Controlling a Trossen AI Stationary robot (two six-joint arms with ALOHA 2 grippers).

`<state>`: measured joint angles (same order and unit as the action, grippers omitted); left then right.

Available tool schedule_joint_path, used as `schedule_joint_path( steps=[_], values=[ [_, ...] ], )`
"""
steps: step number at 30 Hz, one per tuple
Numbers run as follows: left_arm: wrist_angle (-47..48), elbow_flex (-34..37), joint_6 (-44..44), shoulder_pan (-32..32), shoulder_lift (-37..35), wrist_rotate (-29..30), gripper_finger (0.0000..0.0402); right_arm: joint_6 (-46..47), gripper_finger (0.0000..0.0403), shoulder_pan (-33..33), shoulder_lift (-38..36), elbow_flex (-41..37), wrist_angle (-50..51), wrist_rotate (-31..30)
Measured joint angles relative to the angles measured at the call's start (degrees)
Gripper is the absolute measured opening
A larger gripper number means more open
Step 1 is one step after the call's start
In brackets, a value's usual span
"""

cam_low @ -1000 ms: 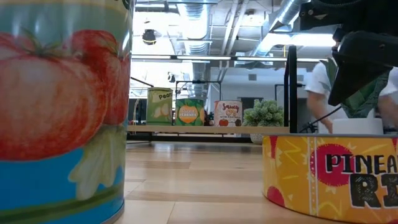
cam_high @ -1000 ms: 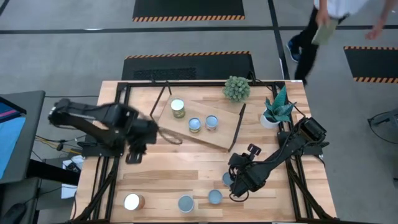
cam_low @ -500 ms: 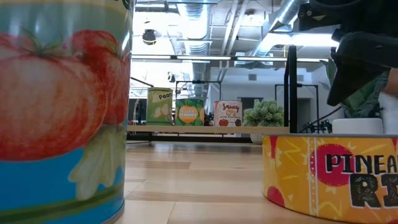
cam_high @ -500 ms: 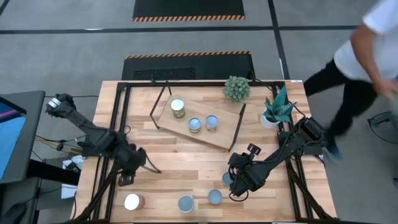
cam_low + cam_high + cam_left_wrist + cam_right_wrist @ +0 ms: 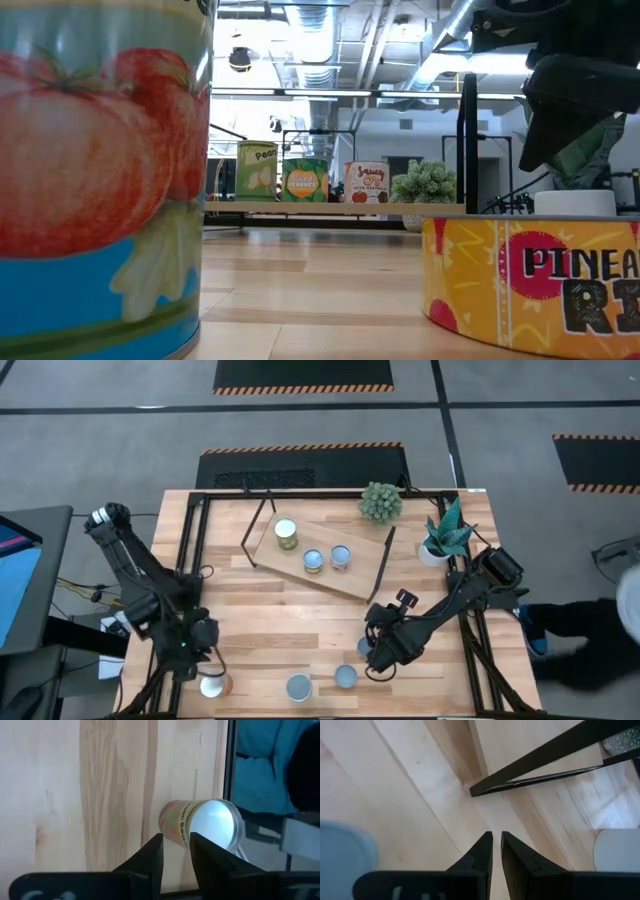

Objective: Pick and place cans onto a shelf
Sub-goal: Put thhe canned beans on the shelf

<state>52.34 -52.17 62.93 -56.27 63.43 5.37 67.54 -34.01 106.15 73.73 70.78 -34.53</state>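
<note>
Two dark jointed arms, the left arm [image 5: 135, 575] capped pale at its elbow, end in black two-fingered hands.
</note>
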Motion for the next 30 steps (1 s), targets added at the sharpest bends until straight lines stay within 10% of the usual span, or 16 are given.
schedule_joint_path(
  steps=[30],
  values=[
    [-5.0, -2.5, 3.6, -2.5, 12.7, -0.5, 0.0082, -3.1, 0.0061, 4.5, 0.0, 0.0, -0.8, 0.3]
  ],
)
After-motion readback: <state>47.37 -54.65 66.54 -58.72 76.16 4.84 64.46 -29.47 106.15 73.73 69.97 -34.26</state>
